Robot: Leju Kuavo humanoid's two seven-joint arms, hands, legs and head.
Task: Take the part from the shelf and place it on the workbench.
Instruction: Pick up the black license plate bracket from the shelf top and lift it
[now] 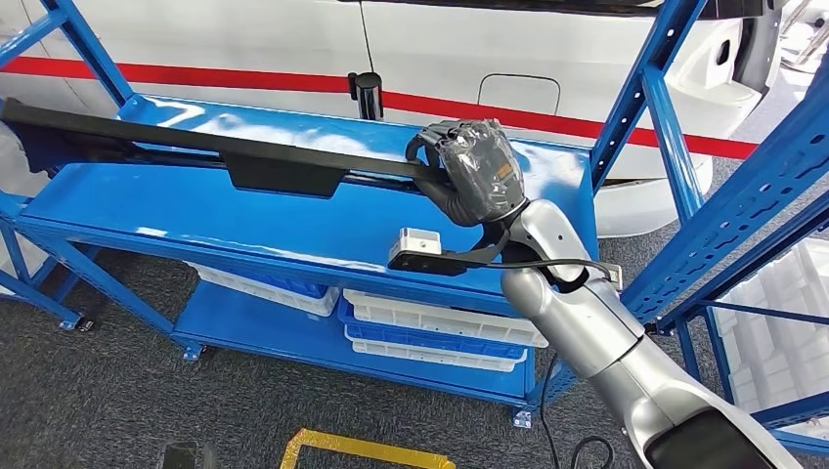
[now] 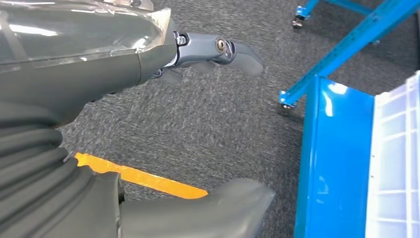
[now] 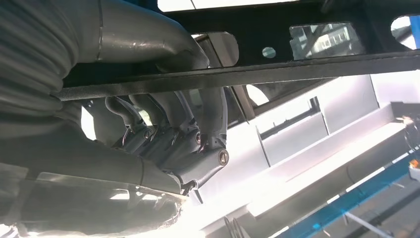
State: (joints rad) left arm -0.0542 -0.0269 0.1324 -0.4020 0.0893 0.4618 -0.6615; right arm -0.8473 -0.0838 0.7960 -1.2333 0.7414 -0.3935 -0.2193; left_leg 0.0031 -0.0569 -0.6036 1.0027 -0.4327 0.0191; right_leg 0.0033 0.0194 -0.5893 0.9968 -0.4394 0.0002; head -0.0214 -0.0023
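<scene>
A long black part (image 1: 244, 161) is held up above the top board of the blue shelf (image 1: 196, 225), running from its far left end to the right. My right hand (image 1: 471, 174), wrapped in clear film, grips the part's right end. In the right wrist view the dark fingers (image 3: 210, 106) curl around the black bar (image 3: 297, 69) while the thumb (image 3: 148, 39) presses on its other side. My left hand (image 2: 99, 74) hangs over the grey carpet, its finger (image 2: 223, 49) and thumb (image 2: 228, 208) apart with nothing between them.
White trays (image 1: 430, 327) are stacked on the lower shelf board. A white vehicle body with a red barrier belt in front of it stands right behind the shelf. Another blue rack (image 1: 763, 195) with white crates (image 1: 782, 322) stands at the right. Yellow floor tape (image 1: 362, 449) lies near me.
</scene>
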